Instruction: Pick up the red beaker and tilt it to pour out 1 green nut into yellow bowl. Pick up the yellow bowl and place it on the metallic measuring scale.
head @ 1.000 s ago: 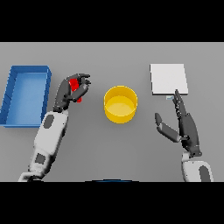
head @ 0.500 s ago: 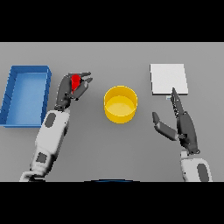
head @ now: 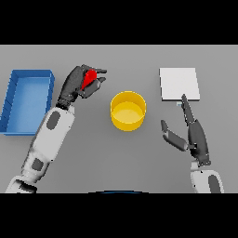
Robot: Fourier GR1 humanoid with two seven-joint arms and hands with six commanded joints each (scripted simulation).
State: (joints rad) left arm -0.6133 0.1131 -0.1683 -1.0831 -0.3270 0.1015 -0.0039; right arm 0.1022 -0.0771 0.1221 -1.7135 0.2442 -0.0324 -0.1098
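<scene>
The grey surface [head: 116, 162] carries a blue rectangular tray [head: 28, 100] at its left edge and a flat, pale metallic measuring scale [head: 179, 83] toward the far right corner. The round yellow bowl [head: 128, 110] sits near the middle, well apart from both.

The left hand [head: 79, 86] has its fingers curled round the small red beaker [head: 89, 78], held between the tray and the bowl. Over the last second the beaker has moved a little farther from the near edge, and its red body now shows more broadly between the fingers, which suggests that the hand is turning it. It is not over the bowl, so the pour likely needs a move to the right first. No green nut is visible, in the beaker or in the bowl.

The right hand [head: 193, 135] waits with straight fingers below the scale, holding nothing.
</scene>
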